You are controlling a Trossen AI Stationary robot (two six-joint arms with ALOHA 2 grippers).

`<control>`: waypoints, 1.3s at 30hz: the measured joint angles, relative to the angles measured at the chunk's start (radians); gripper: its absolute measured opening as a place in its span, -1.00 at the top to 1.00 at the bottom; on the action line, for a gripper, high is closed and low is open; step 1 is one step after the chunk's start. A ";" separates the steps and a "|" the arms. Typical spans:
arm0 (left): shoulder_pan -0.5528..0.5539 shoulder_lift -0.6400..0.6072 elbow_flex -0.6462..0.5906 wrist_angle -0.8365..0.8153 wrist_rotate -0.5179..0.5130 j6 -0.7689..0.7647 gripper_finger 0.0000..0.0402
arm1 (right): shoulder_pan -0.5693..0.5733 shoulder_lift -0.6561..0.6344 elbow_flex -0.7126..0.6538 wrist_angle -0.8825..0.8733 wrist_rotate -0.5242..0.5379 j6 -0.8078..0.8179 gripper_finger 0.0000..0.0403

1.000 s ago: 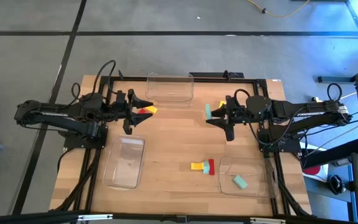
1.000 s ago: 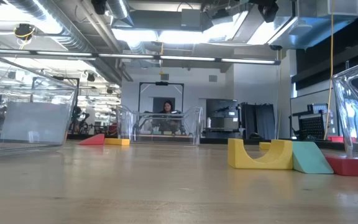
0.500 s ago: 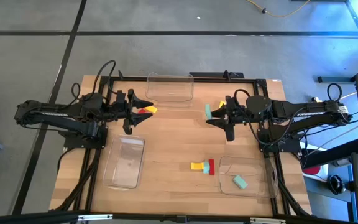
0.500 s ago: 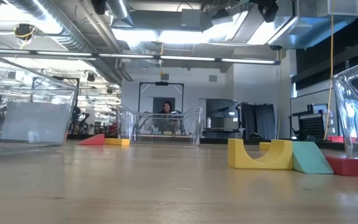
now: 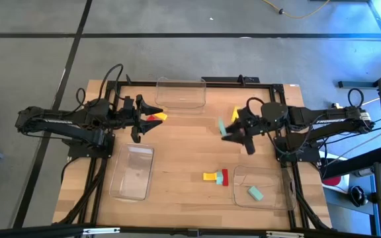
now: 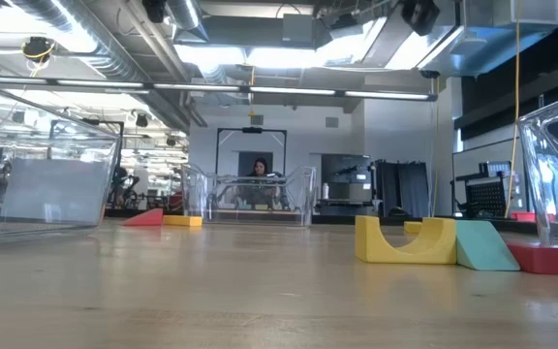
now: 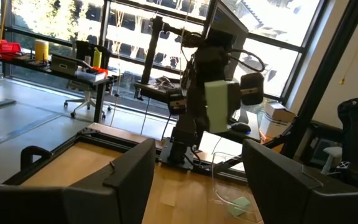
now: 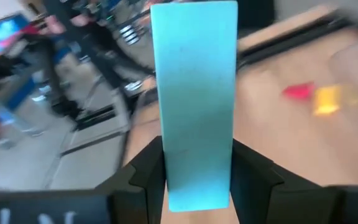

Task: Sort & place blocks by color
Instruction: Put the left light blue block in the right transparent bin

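the right gripper (image 8: 194, 171) is clamping a teal block (image 8: 194, 93) upright between its fingers, holding it above the bench near the right edge, probably for carrying to the tray (image 5: 280, 198) in the near right corner, where a teal piece (image 5: 255, 192) is already lying. the left gripper (image 5: 147, 116) is waiting with fingers spread, empty, near the left edge.

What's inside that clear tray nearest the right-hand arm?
One mint green block lies inside the clear tray; nothing else shows in it. The right gripper holds another mint block in the air above the table.
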 joint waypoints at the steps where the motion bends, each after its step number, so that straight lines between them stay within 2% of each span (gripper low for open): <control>1: 0.000 0.000 0.000 -0.001 -0.004 0.000 -0.15 | 0.012 0.000 0.000 -0.005 -0.032 0.024 0.33; 3: 0.000 0.000 0.000 -0.001 -0.006 0.000 -0.15 | 0.049 0.000 0.000 -0.017 -0.082 0.072 0.33; 6: 0.000 0.000 0.000 -0.001 -0.006 0.000 -0.15 | 0.125 0.000 0.000 -0.057 -0.100 0.148 0.33; 18: 0.000 0.000 0.000 -0.001 -0.023 -0.001 -0.15 | 0.526 0.012 -0.001 -0.359 0.014 0.588 0.33; 26: 0.000 0.000 0.000 -0.001 -0.043 -0.001 -0.15 | 0.742 0.108 -0.001 -0.532 -0.004 0.851 0.33; 33: 0.000 0.000 0.000 -0.001 -0.043 -0.001 -0.15 | 0.851 0.269 -0.001 -0.563 -0.005 1.000 0.33; 39: 0.000 0.000 0.000 -0.001 -0.044 -0.001 -0.15 | 0.867 0.414 -0.001 -0.645 -0.020 1.094 0.33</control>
